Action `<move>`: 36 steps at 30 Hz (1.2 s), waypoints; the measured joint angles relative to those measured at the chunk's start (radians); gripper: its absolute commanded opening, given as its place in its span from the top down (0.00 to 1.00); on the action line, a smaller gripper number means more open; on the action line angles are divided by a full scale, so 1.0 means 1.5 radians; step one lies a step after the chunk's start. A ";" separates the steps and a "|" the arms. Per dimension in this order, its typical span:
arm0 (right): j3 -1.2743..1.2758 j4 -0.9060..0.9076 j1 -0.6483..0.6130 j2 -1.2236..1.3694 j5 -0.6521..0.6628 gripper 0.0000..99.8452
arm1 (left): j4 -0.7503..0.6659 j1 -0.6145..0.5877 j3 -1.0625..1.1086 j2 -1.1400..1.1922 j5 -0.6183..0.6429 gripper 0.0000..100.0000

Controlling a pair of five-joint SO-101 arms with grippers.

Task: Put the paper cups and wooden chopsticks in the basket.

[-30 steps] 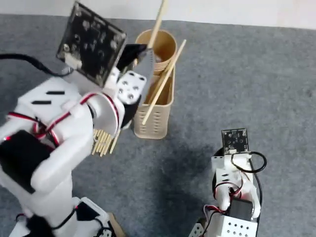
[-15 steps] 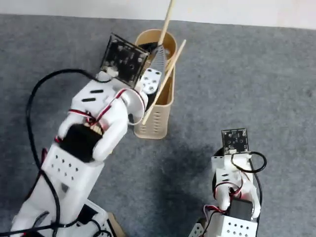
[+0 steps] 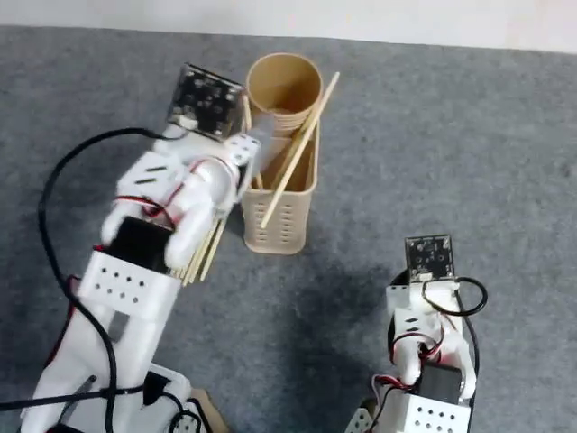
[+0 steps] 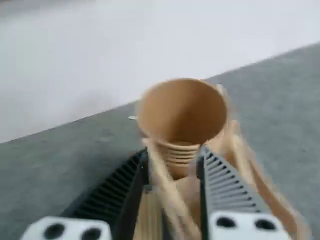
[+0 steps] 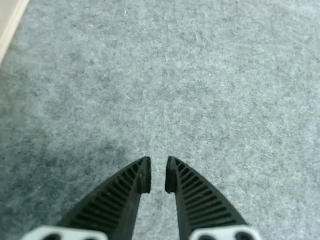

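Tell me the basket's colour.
Tan, with rows of small slots in its wall; the basket shows best in the high view.

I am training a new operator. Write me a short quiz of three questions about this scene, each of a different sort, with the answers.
1. True or false: the paper cups stand stacked inside the basket.
2. Where does the loose bundle of chopsticks lie?
A) on the table, beside the basket
B) inside the paper cups
C) across the basket's rim
3. Fill in: the right gripper holds ____.

Key: 1 true; 2 A; 3 nothing.
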 measured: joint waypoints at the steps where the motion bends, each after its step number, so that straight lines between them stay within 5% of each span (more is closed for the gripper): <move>1: 0.000 0.000 0.000 0.000 0.000 0.93 | 0.003 -0.018 -0.008 0.000 0.000 0.82; 8: 0.000 0.000 0.000 0.000 0.000 0.93 | 0.117 -0.213 -0.165 0.010 0.000 0.82; 13: 0.000 0.000 0.000 0.000 0.000 0.93 | 0.266 -0.325 -0.242 0.168 -0.063 0.82; 22: 0.000 0.000 0.000 0.000 0.000 0.93 | 0.470 -0.333 -0.417 0.605 -0.294 0.82; 32: 0.000 0.000 0.000 0.000 0.000 0.93 | 0.476 -0.308 -0.588 0.872 -0.322 0.82; 36: 0.000 0.000 0.000 0.000 0.000 0.93 | 0.478 -0.307 -0.650 0.943 -0.322 0.92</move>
